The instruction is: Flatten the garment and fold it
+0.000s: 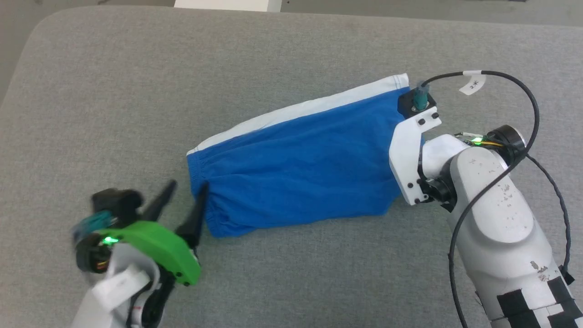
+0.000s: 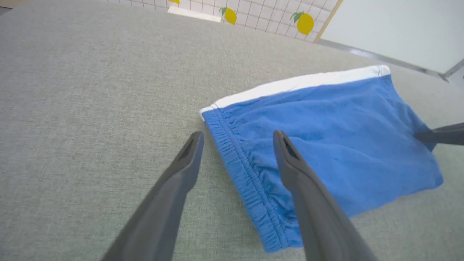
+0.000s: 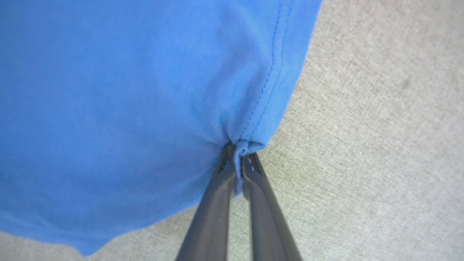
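The garment (image 1: 296, 168), bright blue shorts with a white stripe along the far edge, lies folded on the grey cushion. Its gathered waistband points toward my left gripper (image 1: 184, 191), which stands open with one fingertip over the waistband's edge. In the left wrist view the open fingers (image 2: 237, 139) straddle the elastic waistband (image 2: 246, 174) of the garment (image 2: 326, 127). My right gripper (image 3: 237, 152) is shut on a pinch of the garment's (image 3: 127, 90) stitched hem edge. In the head view the right wrist (image 1: 410, 150) covers that end of the shorts.
The grey cushioned surface (image 1: 136, 91) spreads wide around the shorts, with its rounded edge at the far left. A black cable (image 1: 524, 91) loops above the right arm. A tiled wall with lemon prints (image 2: 304, 21) stands beyond the cushion.
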Robot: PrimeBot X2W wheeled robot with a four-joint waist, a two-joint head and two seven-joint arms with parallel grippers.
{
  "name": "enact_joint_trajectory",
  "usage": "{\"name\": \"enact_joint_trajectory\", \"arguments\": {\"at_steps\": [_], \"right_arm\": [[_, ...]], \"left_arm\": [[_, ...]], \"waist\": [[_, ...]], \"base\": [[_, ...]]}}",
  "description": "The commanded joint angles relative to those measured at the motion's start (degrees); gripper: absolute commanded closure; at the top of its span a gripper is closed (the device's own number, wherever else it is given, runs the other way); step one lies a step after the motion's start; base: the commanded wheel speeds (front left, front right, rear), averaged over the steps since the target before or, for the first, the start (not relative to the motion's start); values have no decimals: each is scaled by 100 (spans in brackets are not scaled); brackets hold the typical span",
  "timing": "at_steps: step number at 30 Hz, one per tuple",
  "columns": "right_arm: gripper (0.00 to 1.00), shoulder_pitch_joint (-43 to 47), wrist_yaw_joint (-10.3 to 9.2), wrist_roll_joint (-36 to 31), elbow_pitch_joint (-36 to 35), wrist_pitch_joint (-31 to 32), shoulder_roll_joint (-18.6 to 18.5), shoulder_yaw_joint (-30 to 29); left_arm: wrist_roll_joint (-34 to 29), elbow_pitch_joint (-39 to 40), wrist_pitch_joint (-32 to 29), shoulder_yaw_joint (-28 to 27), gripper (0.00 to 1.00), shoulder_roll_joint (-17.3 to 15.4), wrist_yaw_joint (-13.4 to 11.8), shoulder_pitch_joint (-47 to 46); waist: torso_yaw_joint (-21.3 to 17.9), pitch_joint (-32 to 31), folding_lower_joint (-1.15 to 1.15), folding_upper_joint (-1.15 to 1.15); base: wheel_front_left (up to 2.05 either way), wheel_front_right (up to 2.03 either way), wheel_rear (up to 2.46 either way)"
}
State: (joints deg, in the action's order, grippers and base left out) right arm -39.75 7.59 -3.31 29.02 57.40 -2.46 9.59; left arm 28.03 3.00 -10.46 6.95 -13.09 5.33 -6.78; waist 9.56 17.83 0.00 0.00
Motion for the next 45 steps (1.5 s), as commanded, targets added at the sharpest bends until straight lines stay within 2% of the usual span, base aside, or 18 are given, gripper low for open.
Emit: {"name": "enact_joint_trajectory", "arguments": {"at_steps": [1,4,8,15,17,18,23,32,38,45], "right_arm": [[100,134,-10,13,29,-20,-42,-1],[100,105,-10,57,5,-61,-42,58],[100,88,-10,125,-20,-111,-42,154],[100,71,-10,231,-36,-166,-42,264],[100,50,-10,257,-30,-172,-42,308],[100,41,-10,266,-26,-174,-42,323],[100,28,-10,327,-17,-261,-42,339],[100,179,-10,558,-227,-700,-42,56],[100,849,-10,900,-991,-987,-42,-327],[100,2367,-10,1189,-2567,-948,-42,-763]], "left_arm": [[49,59,-468,96,0,-66,-124,-70],[102,227,-1558,336,0,-170,-325,-142],[60,302,-2418,502,0,-295,-537,-289],[-134,-236,-2959,612,0,-486,-695,-573],[-91,-447,-3081,683,78,-521,-612,-573],[-41,-542,-3134,711,100,-519,-569,-552],[318,-808,-3345,825,100,-463,-289,-401],[656,-625,-2959,502,100,-377,-214,-645],[910,-390,-3048,323,100,-472,-200,-619],[1142,-83,-3446,293,100,-625,-269,-196]], "waist": [[-43,-4,0,0],[-97,38,0,0],[-166,116,0,0],[-275,270,0,0],[-315,295,0,0],[-330,299,0,0],[-380,269,0,0],[-371,-56,0,0],[-474,-389,0,0],[-620,-642,0,0]], "base": [[0,0,0],[0,0,0],[0,0,0],[0,0,0],[0,0,0],[0,0,0],[0,0,0],[0,0,0],[0,0,0],[0,0,0]]}}
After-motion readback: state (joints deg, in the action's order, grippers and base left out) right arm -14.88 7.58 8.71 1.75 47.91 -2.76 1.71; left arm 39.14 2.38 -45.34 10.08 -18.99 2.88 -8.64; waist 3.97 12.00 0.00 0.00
